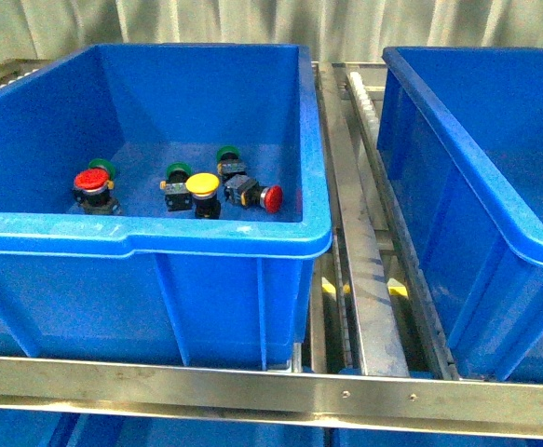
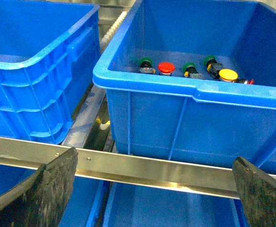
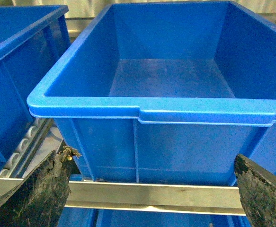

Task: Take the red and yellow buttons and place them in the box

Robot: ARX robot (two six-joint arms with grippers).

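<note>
In the left blue bin (image 1: 159, 233) a red button (image 1: 91, 180) stands upright at the left. A yellow button (image 1: 202, 183) stands near the middle, and a second red button (image 1: 271, 196) lies on its side to its right. The left wrist view shows the same bin (image 2: 185, 90) with a red button (image 2: 166, 67) and the yellow button (image 2: 228, 74). My left gripper (image 2: 154, 189) is open, outside and in front of that bin. The right gripper (image 3: 152, 189) is open in front of the empty blue box (image 3: 152, 111). Neither gripper shows in the front view.
Three green-capped buttons (image 1: 178, 171) sit among the red and yellow ones. The box (image 1: 457, 140) stands to the bin's right across a roller track (image 1: 369, 279). A steel rail (image 1: 252, 391) runs along the front. Another blue bin (image 2: 38, 61) stands further left.
</note>
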